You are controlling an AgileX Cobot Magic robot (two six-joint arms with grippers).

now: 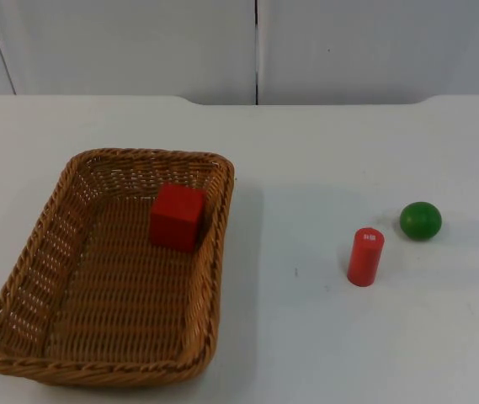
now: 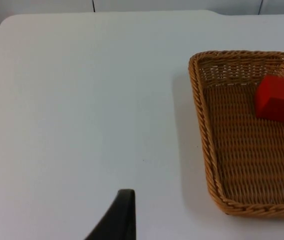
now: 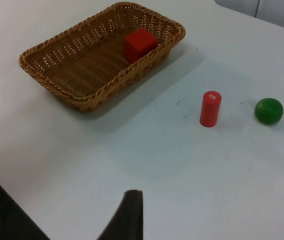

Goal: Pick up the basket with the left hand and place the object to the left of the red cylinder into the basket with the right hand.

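Note:
A brown wicker basket (image 1: 222,244) rests on the white table at the left. Inside it, near its far right corner, lies a red cube (image 1: 177,217). Right of the basket a red cylinder (image 1: 365,257) stands upright, and a green ball (image 1: 420,220) lies just beyond it to the right. My left gripper (image 2: 124,215) hangs above bare table left of the basket (image 2: 203,125), well apart from it, with the cube (image 2: 277,98) visible inside. My right gripper (image 3: 129,215) is held high and back from the basket (image 3: 132,70), cube (image 3: 140,44), cylinder (image 3: 210,109) and ball (image 3: 269,110), touching nothing.
A grey partition wall (image 1: 256,46) closes off the far side of the table. White table top (image 1: 298,337) lies open between the basket and the cylinder and in front of them.

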